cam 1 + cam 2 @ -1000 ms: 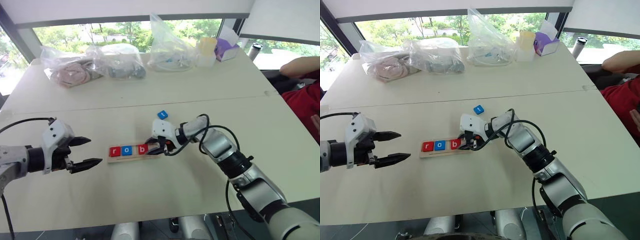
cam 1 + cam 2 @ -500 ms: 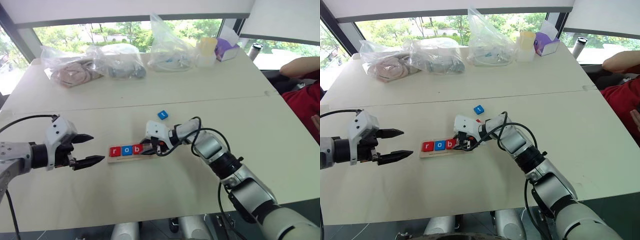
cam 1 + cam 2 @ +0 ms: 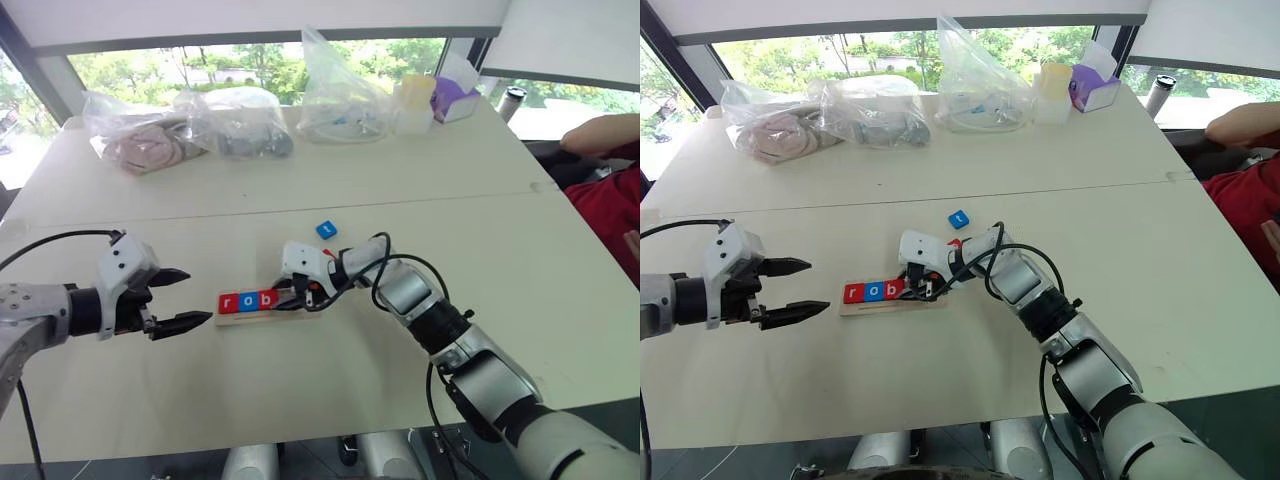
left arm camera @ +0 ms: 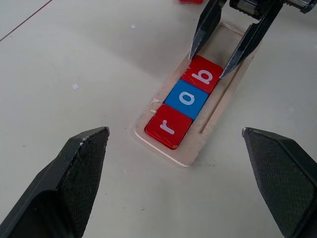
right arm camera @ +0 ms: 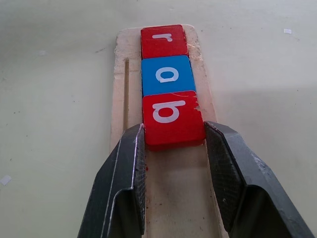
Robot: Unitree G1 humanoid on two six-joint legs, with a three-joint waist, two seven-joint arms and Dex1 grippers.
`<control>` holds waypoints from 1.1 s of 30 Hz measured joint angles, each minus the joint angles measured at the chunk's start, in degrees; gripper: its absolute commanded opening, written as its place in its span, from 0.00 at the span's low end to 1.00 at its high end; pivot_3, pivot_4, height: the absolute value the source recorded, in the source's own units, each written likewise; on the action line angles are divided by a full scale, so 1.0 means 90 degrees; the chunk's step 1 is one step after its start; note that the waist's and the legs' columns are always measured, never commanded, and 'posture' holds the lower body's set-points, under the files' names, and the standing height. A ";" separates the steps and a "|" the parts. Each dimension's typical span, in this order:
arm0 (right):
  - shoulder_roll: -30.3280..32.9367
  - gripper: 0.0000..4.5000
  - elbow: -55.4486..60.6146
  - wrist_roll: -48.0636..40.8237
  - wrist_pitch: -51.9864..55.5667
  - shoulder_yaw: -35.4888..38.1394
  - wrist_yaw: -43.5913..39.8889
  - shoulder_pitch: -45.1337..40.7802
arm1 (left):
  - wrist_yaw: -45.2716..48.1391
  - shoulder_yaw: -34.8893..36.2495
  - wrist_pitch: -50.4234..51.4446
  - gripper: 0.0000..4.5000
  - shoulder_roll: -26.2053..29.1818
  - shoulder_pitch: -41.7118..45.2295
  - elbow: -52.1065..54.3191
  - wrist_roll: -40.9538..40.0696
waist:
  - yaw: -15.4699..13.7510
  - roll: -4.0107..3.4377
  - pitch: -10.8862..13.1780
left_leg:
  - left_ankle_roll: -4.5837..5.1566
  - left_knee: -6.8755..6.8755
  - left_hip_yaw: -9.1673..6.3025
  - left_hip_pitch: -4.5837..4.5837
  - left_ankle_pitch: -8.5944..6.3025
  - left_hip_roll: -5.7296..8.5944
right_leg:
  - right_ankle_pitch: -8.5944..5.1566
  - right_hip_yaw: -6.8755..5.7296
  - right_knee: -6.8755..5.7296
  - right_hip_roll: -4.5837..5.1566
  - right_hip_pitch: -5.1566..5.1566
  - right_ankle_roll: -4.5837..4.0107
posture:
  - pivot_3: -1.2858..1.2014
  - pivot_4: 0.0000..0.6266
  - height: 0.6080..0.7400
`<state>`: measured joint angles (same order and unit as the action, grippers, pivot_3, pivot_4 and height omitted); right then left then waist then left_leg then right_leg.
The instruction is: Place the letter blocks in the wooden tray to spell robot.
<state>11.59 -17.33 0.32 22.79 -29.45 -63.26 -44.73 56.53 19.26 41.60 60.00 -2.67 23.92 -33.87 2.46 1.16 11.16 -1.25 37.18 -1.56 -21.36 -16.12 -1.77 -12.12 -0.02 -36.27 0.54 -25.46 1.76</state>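
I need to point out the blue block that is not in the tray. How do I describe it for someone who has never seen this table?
Find the long wooden tray near the middle of the white table, with red, blue and red blocks spelling "rob". Just beyond the tray, toward the windows, one small blue block lies on the bare tabletop. It is the blue one outside the tray, touching nothing.
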 measured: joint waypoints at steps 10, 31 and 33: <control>-0.0099 1.00 -0.0034 0.0064 0.0054 0.0031 0.0136 0.0002 | -0.0027 -0.0056 -0.0090 1.00 -0.0040 0.0017 -0.0065 0.0097 | 0.0001 0.0000 0.0000 | 0.0000 0.0000 0.0000 0.0000 0.0000 0.0000 | 0.0001 0.0000 0.0000 0.0000 0.0000 0.0001 | 0.52 0.24 1.00; -0.0023 1.00 0.2462 -0.0281 0.3396 0.2090 0.3414 0.1482 | -0.0586 -0.1242 -0.0201 1.00 -0.1327 0.1194 0.0087 0.0034 | -0.0133 0.0003 -0.0007 | -0.0001 0.0003 -0.0002 0.0003 0.0000 -0.0001 | 0.0005 0.0003 -0.0014 -0.0003 0.0000 0.0000 | 0.52 0.24 1.00; -0.0194 1.00 0.2595 -0.0273 0.3628 0.2056 0.3726 0.1584 | -0.0638 -0.1314 -0.0201 1.00 -0.1449 0.1301 0.0065 0.0012 | -0.0124 0.0002 -0.0007 | -0.0003 0.0005 -0.0002 0.0003 0.0002 -0.0001 | 0.0007 0.0002 -0.0018 -0.0005 -0.0004 -0.0004 | 0.52 0.24 1.00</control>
<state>9.85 6.03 -2.14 55.44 -10.94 -29.72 -30.47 50.79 7.44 39.80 46.95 9.04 24.51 -33.76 1.34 1.18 11.10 -1.28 37.22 -1.57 -21.34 -16.11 -1.77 -12.06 0.00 -36.43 0.49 -25.50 1.73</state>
